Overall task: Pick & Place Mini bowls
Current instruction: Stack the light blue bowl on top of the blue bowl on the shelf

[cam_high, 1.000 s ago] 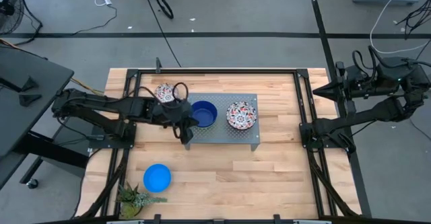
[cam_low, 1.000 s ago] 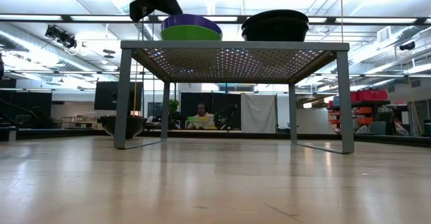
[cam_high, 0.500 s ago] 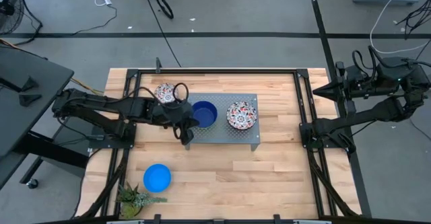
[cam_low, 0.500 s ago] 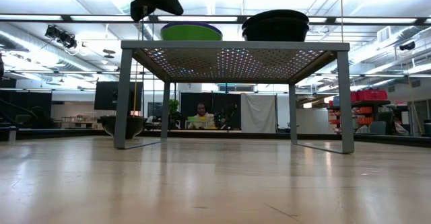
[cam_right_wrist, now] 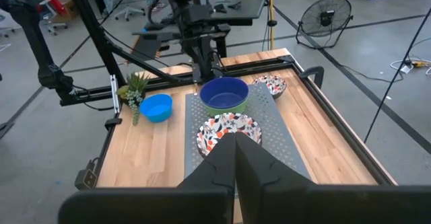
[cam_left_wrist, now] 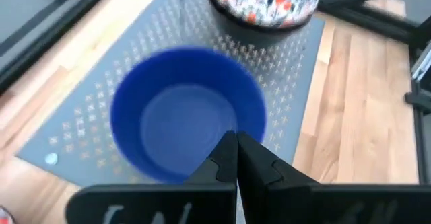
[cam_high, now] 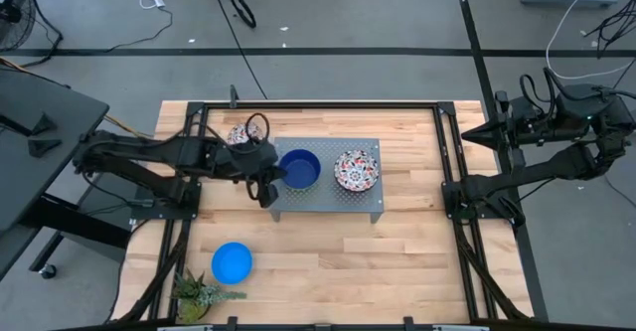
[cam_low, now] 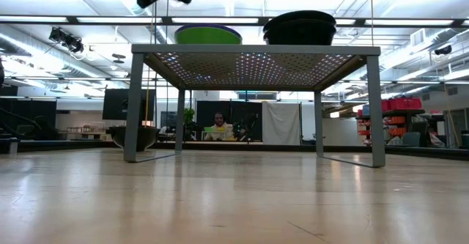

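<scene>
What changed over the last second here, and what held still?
The left gripper, shut and empty, drew back from the tray's left edge toward its own side and rose, as the low view shows. At the start a dark blue bowl rim showed above the green bowl; now it has settled inside the stack. The floral bowl on the tray, the bright blue bowl, and the right arm, parked off the table, stayed put.
</scene>
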